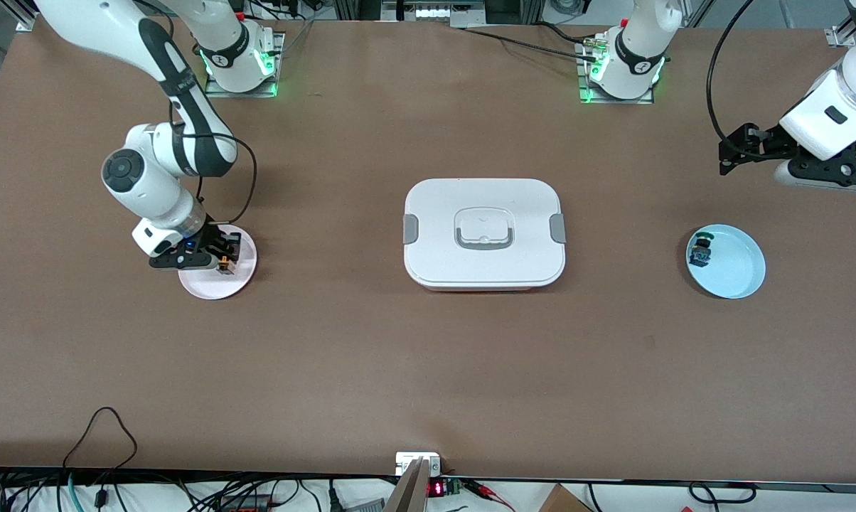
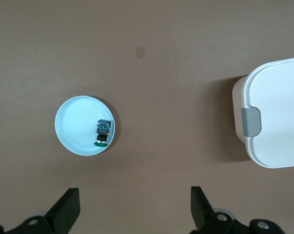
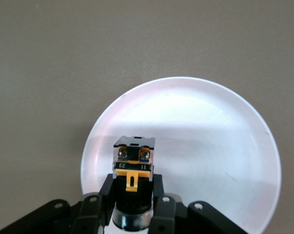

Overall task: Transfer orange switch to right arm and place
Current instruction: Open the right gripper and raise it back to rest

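I'm holding the right hand (image 1: 223,262) low over the pale pink plate (image 1: 241,281) at the right arm's end of the counter (image 1: 428,355), and its fingers are clamped on the orange switch (image 3: 133,168), so I'm judging the handover done and only the letting go left. The left hand (image 2: 132,207) is waiting with its fingers spread wide and empty, hanging over bare counter near the light blue plate (image 1: 737,274), where the green-capped switch (image 1: 701,248) is lying. The white lidded box (image 1: 484,232) is sitting mid-counter, untouched.
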### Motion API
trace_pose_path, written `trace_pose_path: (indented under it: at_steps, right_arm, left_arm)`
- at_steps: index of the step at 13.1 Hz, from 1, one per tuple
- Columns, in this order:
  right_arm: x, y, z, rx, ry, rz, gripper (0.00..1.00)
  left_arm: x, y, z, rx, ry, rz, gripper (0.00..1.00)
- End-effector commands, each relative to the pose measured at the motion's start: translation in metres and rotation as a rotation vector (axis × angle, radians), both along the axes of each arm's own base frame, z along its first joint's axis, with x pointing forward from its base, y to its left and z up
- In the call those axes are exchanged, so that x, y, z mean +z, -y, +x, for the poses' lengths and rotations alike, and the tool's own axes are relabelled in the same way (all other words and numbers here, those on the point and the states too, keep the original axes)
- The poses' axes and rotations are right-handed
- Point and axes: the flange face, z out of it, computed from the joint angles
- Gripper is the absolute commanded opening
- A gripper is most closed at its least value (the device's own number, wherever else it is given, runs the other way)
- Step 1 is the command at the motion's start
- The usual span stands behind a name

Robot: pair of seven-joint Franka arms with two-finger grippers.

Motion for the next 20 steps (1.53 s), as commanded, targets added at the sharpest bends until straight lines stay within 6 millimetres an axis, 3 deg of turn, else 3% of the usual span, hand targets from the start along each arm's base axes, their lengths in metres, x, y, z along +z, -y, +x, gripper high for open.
trace_pose_path:
  at_steps: [1, 5, 6, 7, 8, 10, 12, 17, 19, 20]
  right_arm:
    - [-0.016, 0.000, 0.001, 0.042, 0.034, -0.010, 0.00]
    - [-0.012, 0.001, 0.002, 0.041, 0.034, -0.010, 0.02]
    - [-0.005, 0.001, 0.003, 0.047, 0.045, -0.010, 0.09]
    - [0.003, 0.000, 0.004, 0.048, 0.042, -0.009, 0.34]
    - [0.016, 0.003, 0.006, 0.043, 0.027, -0.009, 0.70]
    - [0.059, 0.003, 0.010, 0.043, 0.017, -0.006, 1.00]
    - [0.114, -0.002, 0.012, 0.044, -0.040, -0.002, 1.00]
    - [0.288, -0.004, 0.005, 0.063, -0.103, 0.003, 1.00]
    - [0.335, -0.002, 0.006, 0.078, -0.127, 0.000, 1.00]
    - [0.344, 0.000, 0.004, 0.082, -0.140, -0.007, 1.00]
  left_arm:
    - [0.006, 0.004, 0.005, -0.014, 0.010, 0.013, 1.00]
    - [0.006, 0.005, 0.004, -0.016, 0.010, 0.012, 1.00]
    - [0.006, 0.005, 0.004, -0.016, 0.010, 0.012, 1.00]
    - [0.006, 0.005, 0.004, -0.016, 0.010, 0.012, 1.00]
    - [0.006, 0.005, 0.004, -0.016, 0.010, 0.012, 1.00]
    - [0.006, 0.005, 0.004, -0.017, 0.010, 0.012, 1.00]
    - [0.006, 0.005, 0.004, -0.017, 0.010, 0.012, 1.00]
    - [0.006, 0.005, 0.004, -0.017, 0.010, 0.012, 1.00]
    - [0.006, 0.005, 0.004, -0.016, 0.010, 0.012, 1.00]
    - [0.006, 0.005, 0.005, -0.016, 0.008, 0.012, 1.00]
